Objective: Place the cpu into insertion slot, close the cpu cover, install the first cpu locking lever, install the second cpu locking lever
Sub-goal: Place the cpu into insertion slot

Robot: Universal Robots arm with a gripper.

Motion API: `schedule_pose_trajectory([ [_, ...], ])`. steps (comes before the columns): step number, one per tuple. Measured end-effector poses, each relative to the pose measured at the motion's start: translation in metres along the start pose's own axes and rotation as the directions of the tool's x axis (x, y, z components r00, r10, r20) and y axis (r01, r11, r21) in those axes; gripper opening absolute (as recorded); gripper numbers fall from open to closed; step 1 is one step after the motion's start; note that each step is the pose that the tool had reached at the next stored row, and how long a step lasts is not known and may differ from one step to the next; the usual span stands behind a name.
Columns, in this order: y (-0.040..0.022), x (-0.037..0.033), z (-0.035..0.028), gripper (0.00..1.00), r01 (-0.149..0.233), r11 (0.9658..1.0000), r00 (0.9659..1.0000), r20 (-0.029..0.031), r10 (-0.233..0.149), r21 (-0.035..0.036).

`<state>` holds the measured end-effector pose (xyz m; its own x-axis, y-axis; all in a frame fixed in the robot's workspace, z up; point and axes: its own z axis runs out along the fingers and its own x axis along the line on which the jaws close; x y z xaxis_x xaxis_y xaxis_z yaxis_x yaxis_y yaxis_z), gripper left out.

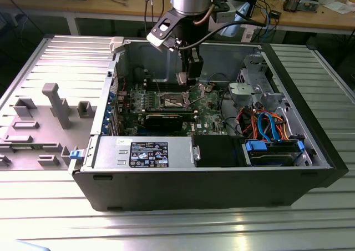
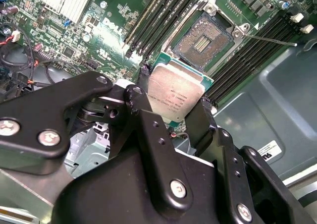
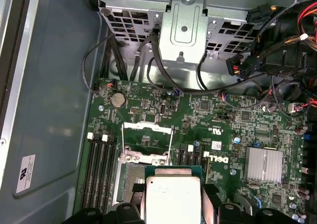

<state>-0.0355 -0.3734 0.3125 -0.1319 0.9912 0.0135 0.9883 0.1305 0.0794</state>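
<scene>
Black jointed claw (image 2: 172, 105) clamped on two opposite edges of the cpu (image 2: 174, 90), a flat square chip with a dull silver face, held near the open, dark-centred, metal-rimmed insertion slot (image 2: 203, 39) in the green circuit board (image 2: 119, 11).

Tool (image 2: 172, 105), downward-pointing, tight on the cpu (image 2: 174, 87)

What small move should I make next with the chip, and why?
Probably shift the claw across until the cpu sits squarely over the insertion slot. The claw grips the cpu, the slot lies open and bare, and in the second wrist view the chip looks offset from it, not yet down.
</scene>
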Motion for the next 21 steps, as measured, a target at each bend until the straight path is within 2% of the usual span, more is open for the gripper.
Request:
schedule_pose_trajectory([
  [12, 0.0000, 0.0000, 0.0000, 0.54, -0.002, 1.0000, 1.0000, 0.0001, 0.002, 0.0000],
  [21, -0.0001, 0.0000, 0.0003, 0.54, -0.036, 0.9993, 0.9993, 0.0028, 0.036, -0.0006],
])
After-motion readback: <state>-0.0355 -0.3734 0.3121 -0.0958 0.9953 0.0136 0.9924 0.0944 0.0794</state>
